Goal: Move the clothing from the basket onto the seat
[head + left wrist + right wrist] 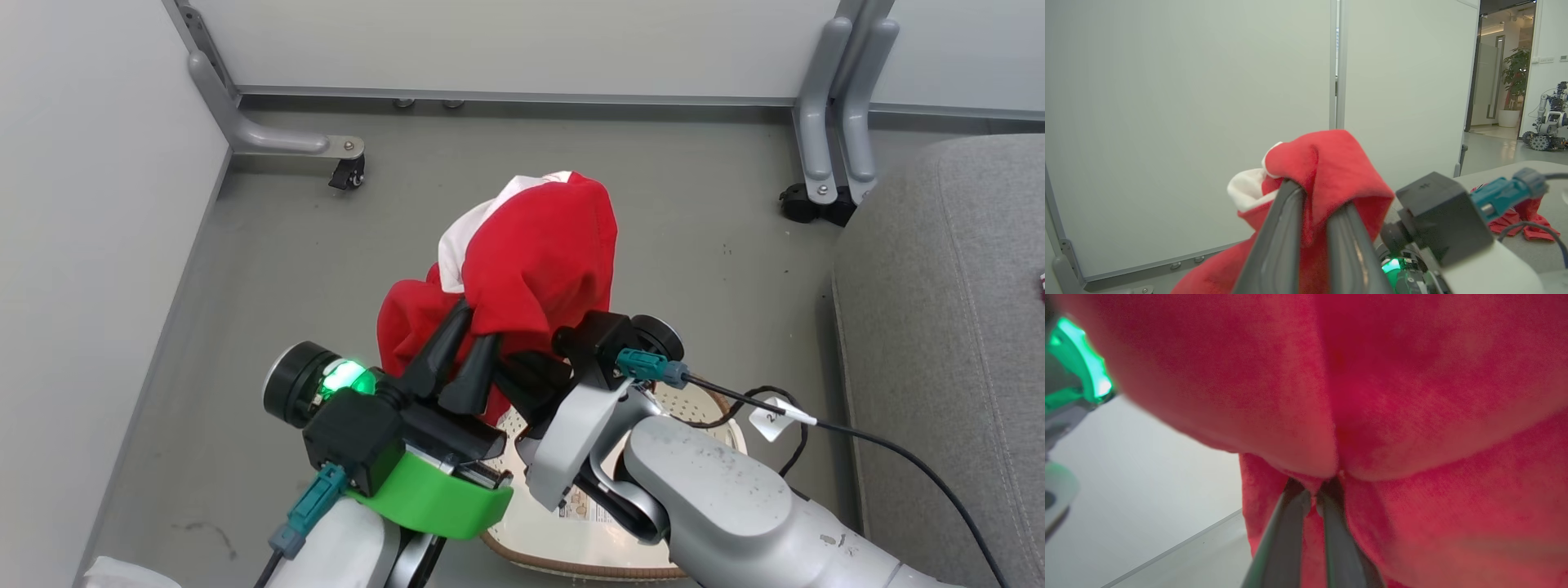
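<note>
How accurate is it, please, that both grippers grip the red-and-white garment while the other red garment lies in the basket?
One part is off. The left gripper and right gripper do grip the red-and-white garment, but the other red garment lies on the grey seat, not in the basket, as the left wrist view shows.

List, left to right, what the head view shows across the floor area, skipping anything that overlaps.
White panel → caster → red garment → grey panel legs → seat.
</note>
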{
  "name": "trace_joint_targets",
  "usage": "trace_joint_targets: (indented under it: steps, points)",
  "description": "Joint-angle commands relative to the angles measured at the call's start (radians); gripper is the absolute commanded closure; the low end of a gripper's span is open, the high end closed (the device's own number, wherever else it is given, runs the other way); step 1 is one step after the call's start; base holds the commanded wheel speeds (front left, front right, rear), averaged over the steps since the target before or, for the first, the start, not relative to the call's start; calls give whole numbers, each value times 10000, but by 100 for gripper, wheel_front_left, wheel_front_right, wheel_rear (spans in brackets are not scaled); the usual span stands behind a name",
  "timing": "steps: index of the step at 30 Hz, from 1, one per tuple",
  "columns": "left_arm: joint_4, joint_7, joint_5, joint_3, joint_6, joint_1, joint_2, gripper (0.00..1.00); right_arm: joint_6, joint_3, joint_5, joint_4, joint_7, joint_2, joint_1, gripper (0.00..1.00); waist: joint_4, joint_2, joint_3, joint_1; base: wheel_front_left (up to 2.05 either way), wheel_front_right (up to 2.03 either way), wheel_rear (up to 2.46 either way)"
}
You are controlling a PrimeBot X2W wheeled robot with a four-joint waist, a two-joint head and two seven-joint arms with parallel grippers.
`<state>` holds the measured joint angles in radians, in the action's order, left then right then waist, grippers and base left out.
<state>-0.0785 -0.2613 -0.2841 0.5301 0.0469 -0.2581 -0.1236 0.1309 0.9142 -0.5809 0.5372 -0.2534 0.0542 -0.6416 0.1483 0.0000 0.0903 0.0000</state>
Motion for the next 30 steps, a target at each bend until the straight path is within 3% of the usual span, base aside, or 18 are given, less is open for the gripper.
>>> trace_joint_targets:
  steps: [1,10,22,30]
  points:
    - [17,-38,167,-29,-87,-45,-92,0,-3,-86,122,26,-66,11,-87,100,-7,0,-7,0,0,0,0]
    - [179,13,418,-508,-714,281,-536,0,-3,-789,629,-76,-125,4,158,100,-55,0,-129,0,0,0,0]
    - [877,111,-40,-1734,-1499,1143,-1292,0,-2,-1381,1001,-270,-126,69,492,100,-178,0,-206,0,0,0,0]
    - [1860,30,-471,-2392,-1683,1743,-1524,0,-2,-1808,1215,-393,-127,121,872,100,-248,0,-369,0,0,0,0]
